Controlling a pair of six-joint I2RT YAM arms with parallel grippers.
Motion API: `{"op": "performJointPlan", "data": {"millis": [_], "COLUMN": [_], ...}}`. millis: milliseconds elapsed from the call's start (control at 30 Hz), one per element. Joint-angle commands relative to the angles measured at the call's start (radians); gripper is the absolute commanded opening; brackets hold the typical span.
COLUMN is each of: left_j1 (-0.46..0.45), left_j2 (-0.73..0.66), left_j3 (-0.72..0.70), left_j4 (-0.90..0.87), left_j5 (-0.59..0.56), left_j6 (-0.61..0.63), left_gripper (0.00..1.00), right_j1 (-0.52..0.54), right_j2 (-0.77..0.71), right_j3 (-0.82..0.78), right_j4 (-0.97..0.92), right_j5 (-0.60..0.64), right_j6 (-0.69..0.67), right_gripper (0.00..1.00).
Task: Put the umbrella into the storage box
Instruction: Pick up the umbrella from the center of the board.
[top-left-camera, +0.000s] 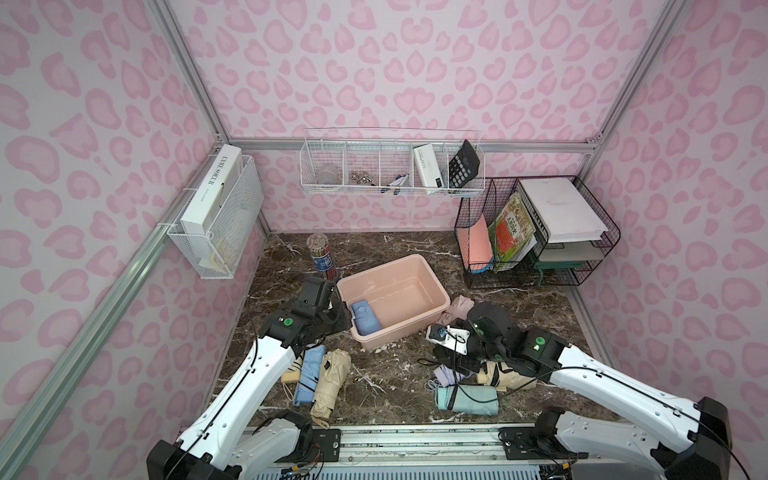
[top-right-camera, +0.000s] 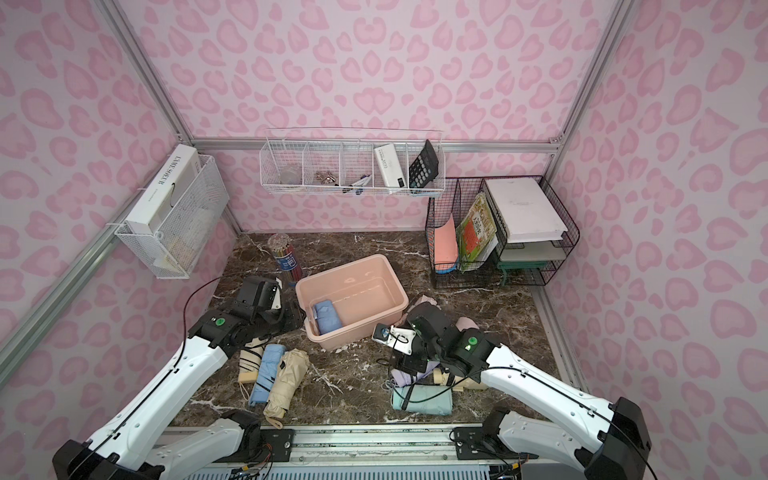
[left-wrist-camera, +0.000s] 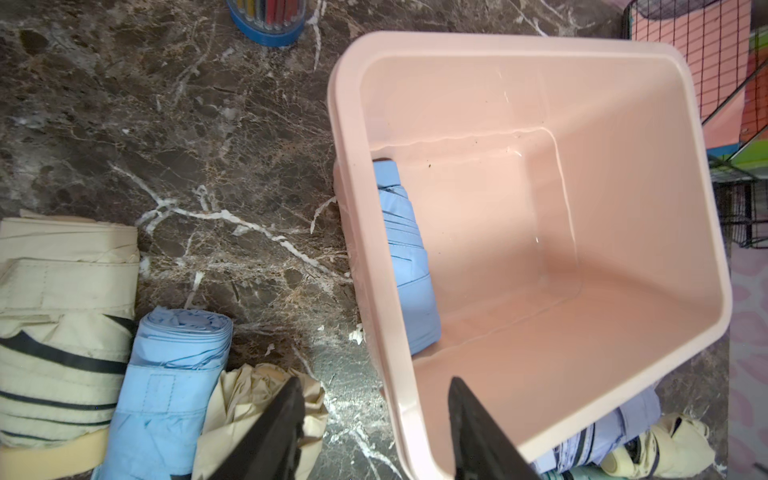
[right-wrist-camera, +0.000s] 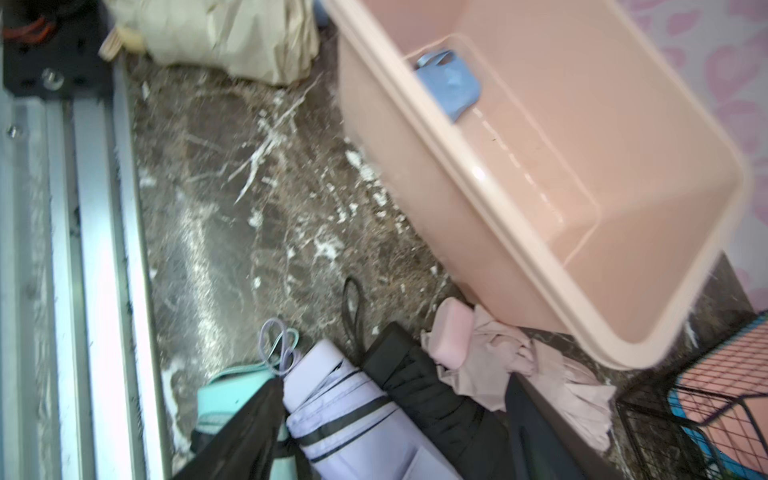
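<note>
1. At the middle of the table, in both top views, the storage box (top-left-camera: 409, 297) holds one blue umbrella (top-left-camera: 365, 319) along its left end wall. Your left gripper (top-left-camera: 334, 313) sits just outside that wall. Your right gripper (top-left-camera: 455, 363) hangs over the heap of umbrellas right of the box, so it looks the nearer arm for the next pick.
2. In the left wrist view, your left fingers (left-wrist-camera: 274, 424) stand partly apart with only the box's rim beyond them. They hold nothing.
3. In the right wrist view, your right jaws are spread wide above a lilac umbrella (right-wrist-camera: 345, 399) and a black umbrella (right-wrist-camera: 428, 386). These lie side by side, their long axes crossing the jaw gap and running roughly parallel to the box's near long side. Neither finger touches them. Closing here would catch neither umbrella.
</note>
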Motion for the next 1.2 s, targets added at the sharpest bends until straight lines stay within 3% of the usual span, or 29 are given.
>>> {"op": "performJointPlan", "data": {"millis": [0,400,1167], "left_j1": [0.000,0.000,0.001], "left_j2": [-0.041,-0.148,-0.160], "left_j3": [-0.036,-0.112,-0.134], "left_j4": [0.049,0.100,0.125], "left_j5": [-0.042,-0.097,-0.088], "left_j6": [-0.065,-0.137,-0.156], "left_gripper": [0.56,0.56,0.56], "right_j1": [0.039,0.102,0.121], "right_j2": [0.007,0.037,0.167], "right_j3": [-0.028,-0.130,-0.187], "right_j4": [-0.143,-0.213,-0.238], "right_j5": [0.001,0.020,0.053], "right_j6": [-0.111,-0.118,-0.144], "right_gripper": [0.77,0.78,0.77]}}
